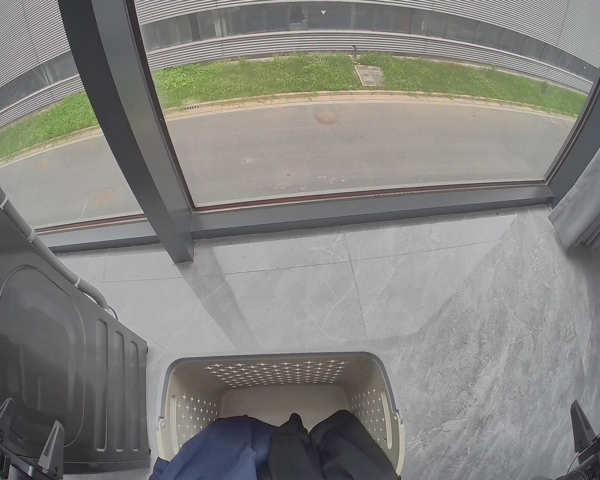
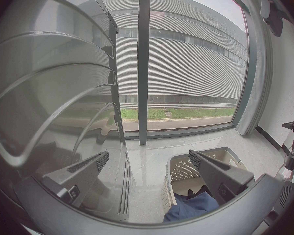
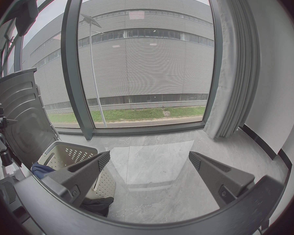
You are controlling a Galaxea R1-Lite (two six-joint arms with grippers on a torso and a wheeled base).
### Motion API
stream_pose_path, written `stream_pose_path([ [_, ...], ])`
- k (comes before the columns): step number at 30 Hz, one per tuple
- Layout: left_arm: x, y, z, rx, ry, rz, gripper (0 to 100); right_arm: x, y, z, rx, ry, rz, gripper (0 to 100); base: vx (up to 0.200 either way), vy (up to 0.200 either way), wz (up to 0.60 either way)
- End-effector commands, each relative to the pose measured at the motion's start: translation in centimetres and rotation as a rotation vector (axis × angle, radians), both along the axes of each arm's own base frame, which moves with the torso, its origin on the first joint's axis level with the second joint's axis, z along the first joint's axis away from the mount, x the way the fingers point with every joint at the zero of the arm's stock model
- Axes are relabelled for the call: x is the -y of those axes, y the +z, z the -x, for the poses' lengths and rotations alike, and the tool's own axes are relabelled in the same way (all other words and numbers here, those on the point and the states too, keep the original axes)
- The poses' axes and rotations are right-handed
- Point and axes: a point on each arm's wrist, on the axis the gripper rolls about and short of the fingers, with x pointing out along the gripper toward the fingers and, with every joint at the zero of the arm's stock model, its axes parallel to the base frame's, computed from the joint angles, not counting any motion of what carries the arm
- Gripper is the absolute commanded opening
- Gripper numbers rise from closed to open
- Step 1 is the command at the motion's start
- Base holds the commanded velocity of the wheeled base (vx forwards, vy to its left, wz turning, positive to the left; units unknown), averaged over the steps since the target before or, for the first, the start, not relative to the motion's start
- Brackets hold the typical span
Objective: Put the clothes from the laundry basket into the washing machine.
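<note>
Left end effector (image 2: 147, 154) and right end effector (image 3: 148, 154) are held spread, empty, either side of the laundry basket (image 1: 180, 395) of clothes (image 1: 223, 448).

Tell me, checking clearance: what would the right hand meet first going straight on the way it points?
Likely the bare floor tiles before the window; nothing stands ahead of the open right hand. The laundry basket sits aside. Depth unclear.
</note>
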Motion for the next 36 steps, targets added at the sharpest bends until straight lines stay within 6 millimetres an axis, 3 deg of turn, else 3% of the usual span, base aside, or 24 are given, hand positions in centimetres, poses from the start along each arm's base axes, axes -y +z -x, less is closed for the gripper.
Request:
stream_pose_path([
  [1, 0.00, -0.48, -0.02, -0.003, 0.000, 0.001, 100, 0.00, -0.52, -0.01, -0.001, 0.000, 0.000, 100, 0.200, 0.000, 0.00],
  [36, 0.00, -0.48, -0.02, -0.003, 0.000, 0.002, 100, 0.00, -0.52, -0.01, -0.001, 0.000, 0.000, 100, 0.006, 0.000, 0.00],
])
